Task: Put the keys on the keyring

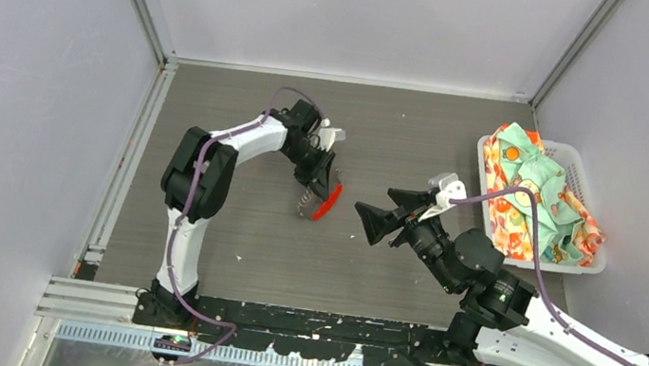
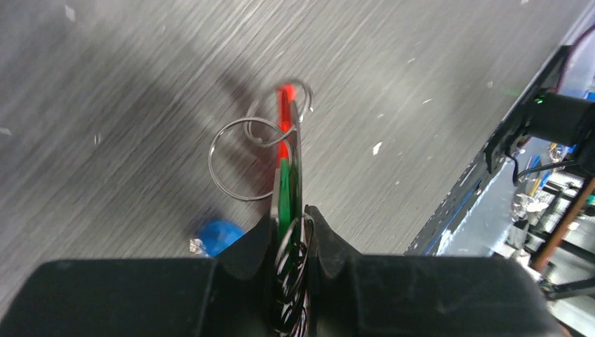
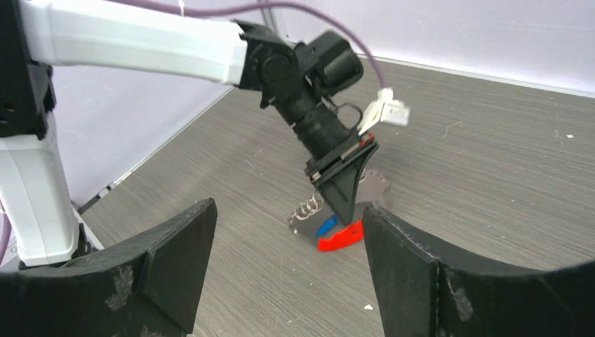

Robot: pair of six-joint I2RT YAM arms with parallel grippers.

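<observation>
The left gripper [image 2: 289, 223] is clamped on the keyring [image 2: 284, 116]: coils of its chain sit squeezed between the fingers, and a flat green key [image 2: 285, 193], seen edge-on, is caught in the same pinch, so its blade cannot be made out. Beyond the fingertips the red loop sticks out, blurred, with two thin wire rings [image 2: 223, 179] hanging off it; how they link to the loop is hard to tell. A blue key [image 2: 217, 235] hangs from the keyring just left of the fingers, only its head showing, the rest cut off by the gripper body. From the right wrist the left gripper [image 3: 345, 210] points steeply down near mid-table, with the red loop [image 3: 340, 239], a speck of blue [image 3: 325, 226] and some chain bunched at its tip; whether the loop touches the table cannot be told. From above, the keyring [image 1: 327, 204] is a red dash with a bit of chain at the left gripper [image 1: 320, 187], and the keys are too small to see. The right gripper [image 1: 386, 207] is spread wide and grasps nothing, just right of the keyring and aimed at it. At the far right, a white basket [image 1: 567, 268] holds patterned cloth [image 1: 531, 188], partly crossed by the right arm's cable.
</observation>
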